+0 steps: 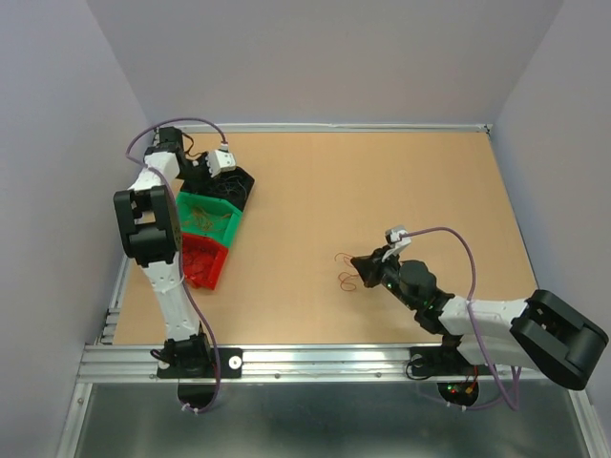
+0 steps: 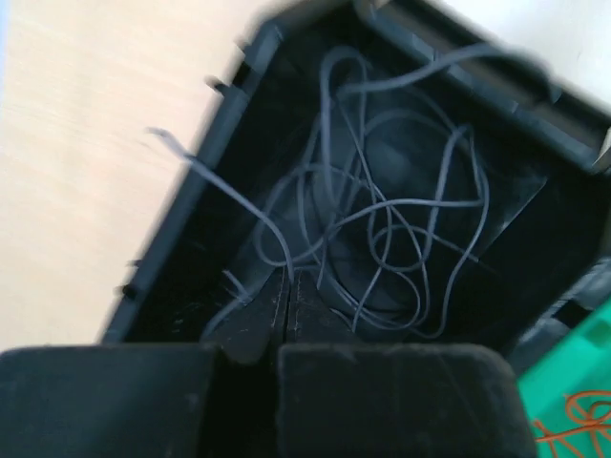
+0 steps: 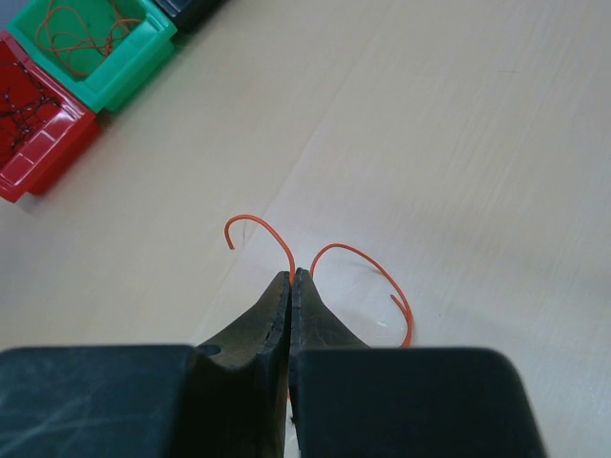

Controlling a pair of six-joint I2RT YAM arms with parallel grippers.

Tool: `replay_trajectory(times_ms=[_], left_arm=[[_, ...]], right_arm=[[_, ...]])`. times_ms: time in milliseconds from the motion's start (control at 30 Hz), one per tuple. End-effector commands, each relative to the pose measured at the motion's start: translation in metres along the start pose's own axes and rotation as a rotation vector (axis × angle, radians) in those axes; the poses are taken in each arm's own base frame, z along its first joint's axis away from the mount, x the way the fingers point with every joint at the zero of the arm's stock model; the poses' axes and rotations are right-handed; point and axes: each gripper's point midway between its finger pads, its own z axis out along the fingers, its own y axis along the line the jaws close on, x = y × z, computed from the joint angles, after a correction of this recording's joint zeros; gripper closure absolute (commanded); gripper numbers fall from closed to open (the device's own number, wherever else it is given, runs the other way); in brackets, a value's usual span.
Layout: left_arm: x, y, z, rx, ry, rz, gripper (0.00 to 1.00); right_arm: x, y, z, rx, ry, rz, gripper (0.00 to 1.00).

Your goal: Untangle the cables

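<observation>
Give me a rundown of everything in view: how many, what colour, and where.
table: one, tan, under everything.
black bin: one, black, far left.
green bin: one, green, just nearer.
red bin: one, red, nearest.
dark wires: several, grey-black, in black bin.
orange wires: few, orange, in green bin.
dark strands: few, dark, in red bin.
curled wire: one, orange, mid-table.
left gripper: one, black, shut over black bin.
right gripper: one, black, shut on curled wire.
</observation>
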Motion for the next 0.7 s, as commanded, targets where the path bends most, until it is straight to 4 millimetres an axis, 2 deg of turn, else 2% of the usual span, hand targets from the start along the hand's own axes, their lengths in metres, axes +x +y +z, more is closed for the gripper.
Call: replay_trajectory(times_ms=[0,33,67,100,133,167,233,300,400,433,500,533,600,633,667], left_arm=[[0.045,-0.053,0.001,0.212,0.175,-0.064,0.86],[0.049,-0.04,0.002,0.14,0.2,-0.077,0.69],[0.055,-0.046,0.004,0.126,0.214,-0.093,0.29],[0.052,-0.029,0.004,0.048,0.205,-0.069,0.19],[0.05,-0.035,0.0,0.046,0.205,-0.092,0.17],[0.036,-0.019,-0.01,-0.025,0.179,-0.063,0.16],[0.017,-0.01,-0.021,-0.069,0.127,-0.085,0.11],[-0.01,0.005,-0.042,-0.13,0.07,-0.1,0.07],[-0.037,0.007,-0.056,-0.157,0.024,-0.1,0.05],[-0.046,0.008,-0.062,-0.171,0.019,-0.087,0.05],[-0.055,-0.004,-0.057,-0.161,0.023,-0.071,0.04],[-0.062,-0.002,-0.064,-0.193,0.023,-0.062,0.05],[-0.067,-0.011,-0.063,-0.196,0.025,-0.06,0.04],[-0.075,-0.012,-0.063,-0.21,0.021,-0.057,0.05],[-0.084,-0.013,-0.071,-0.229,0.009,-0.048,0.05]], right_arm=[[-0.006,0.002,-0.004,0.002,-0.036,0.063,0.99],[-0.005,0.002,-0.003,0.006,-0.029,0.06,0.99],[-0.003,0.001,-0.001,0.019,-0.012,0.057,0.99],[-0.004,0.001,0.002,0.026,-0.008,0.052,1.0],[-0.002,-0.001,0.005,0.038,0.007,0.047,1.0],[-0.001,-0.002,0.008,0.049,0.022,0.04,0.99],[0.001,-0.001,0.017,0.069,0.06,0.024,0.99],[0.004,-0.001,0.021,0.079,0.087,0.019,1.0],[0.008,-0.003,0.022,0.09,0.104,0.027,0.97],[0.011,-0.003,0.023,0.094,0.115,0.025,0.9],[0.018,-0.01,0.023,0.13,0.148,0.015,0.8],[0.016,-0.01,0.026,0.141,0.153,0.013,0.66],[0.02,-0.019,0.024,0.199,0.186,-0.002,0.49],[0.021,-0.022,0.023,0.215,0.195,-0.008,0.33],[0.02,-0.028,0.023,0.252,0.198,-0.017,0.27]])
